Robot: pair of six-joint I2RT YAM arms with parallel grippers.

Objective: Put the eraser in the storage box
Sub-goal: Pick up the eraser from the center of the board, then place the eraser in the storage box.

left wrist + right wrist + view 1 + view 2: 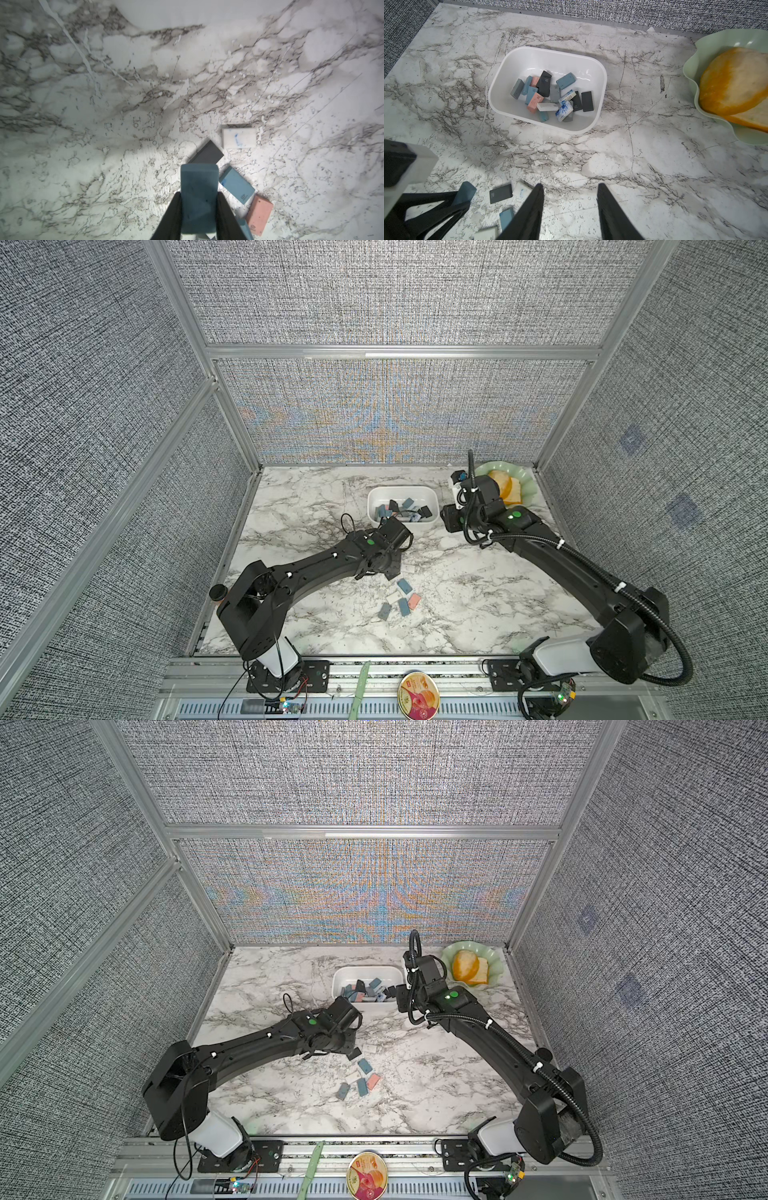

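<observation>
A teal-blue eraser (198, 182) is pinched between the black fingers of my left gripper (199, 194), which is shut on it a little above the marble table. From the right wrist view the same eraser (466, 193) shows at the tips of that gripper. The white storage box (402, 491) (550, 51) stands at the back centre of the table and holds several erasers. It is beyond the left gripper and apart from it. My right gripper (571, 187) hangs open over bare marble near the box, nothing between its fingers.
Several loose erasers lie mid-table: blue (403, 585), white (392, 596), pink (414, 601), dark grey (207, 154). A pale green scalloped dish (525, 479) with an orange-yellow piece sits back right. A black knob (217, 592) is at the left edge, and a round tin (417, 697) is on the front rail.
</observation>
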